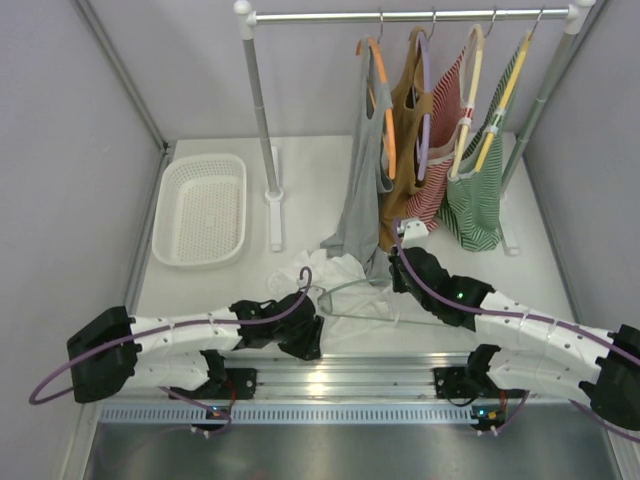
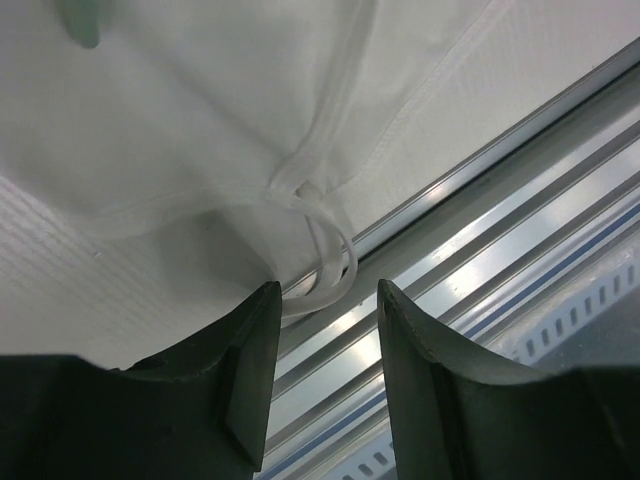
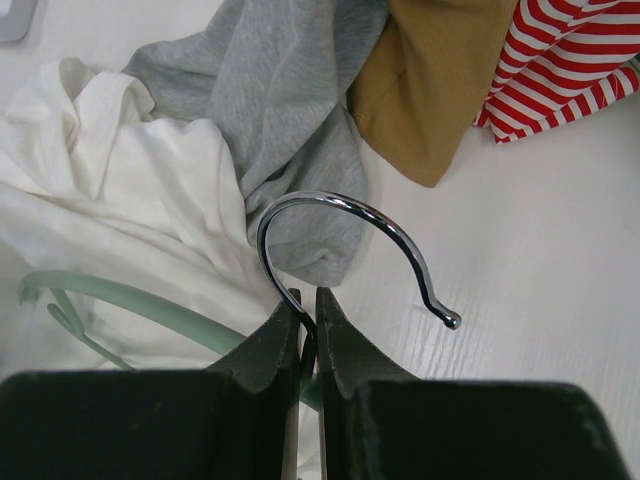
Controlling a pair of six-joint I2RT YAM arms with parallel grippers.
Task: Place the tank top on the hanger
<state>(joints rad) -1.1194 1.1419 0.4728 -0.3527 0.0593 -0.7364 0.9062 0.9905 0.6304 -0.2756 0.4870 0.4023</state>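
Seen from above, the tank top point(image 1: 335, 272) lies crumpled on the counter point(image 1: 300, 180) close to the middle of its near edge, with the hanger point(image 1: 362, 297) lying across its near side. The left fingers point(image 1: 303, 338) sit at the near edge, just beside the cloth; the right fingers point(image 1: 398, 270) are at the hanger's middle, below tops hung on a rack point(image 1: 410, 15). A white basket point(image 1: 200, 210) stands by the left edge. In the left wrist view the fingers point(image 2: 255, 345) are released and spread, with a strap loop point(image 2: 335, 265) of the white top just ahead of the gap. In the right wrist view the fingers point(image 3: 285, 340) are clenched on the base of the hanger's chrome hook point(image 3: 345, 205), beside a grey top point(image 3: 270, 100).
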